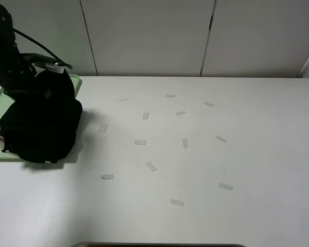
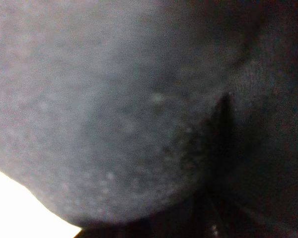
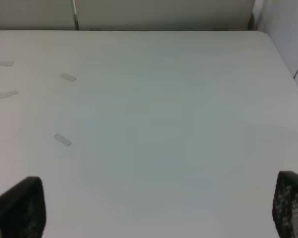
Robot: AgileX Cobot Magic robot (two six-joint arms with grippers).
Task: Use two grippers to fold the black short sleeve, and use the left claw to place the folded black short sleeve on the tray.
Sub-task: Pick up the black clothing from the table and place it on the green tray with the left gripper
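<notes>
The black short sleeve [image 1: 41, 121] hangs as a bunched bundle from my left arm [image 1: 9, 56] at the far left of the exterior view. It sits over the right part of the pale green tray [image 1: 76, 81], and its lower edge reaches past the tray's rim above the table. The left claw is buried in the fabric. The left wrist view shows mostly black cloth [image 2: 129, 114] pressed close to the lens. My right gripper [image 3: 156, 208] is open and empty above bare table, with one fingertip [image 3: 20, 208] at each lower corner of its view. The right arm is out of the exterior view.
Several small white paper strips [image 1: 140, 142] lie scattered over the middle and right of the white table [image 1: 257, 154]. A white panelled wall [image 1: 149, 36] stands behind the table. The table's right corner [image 3: 260, 34] shows in the right wrist view.
</notes>
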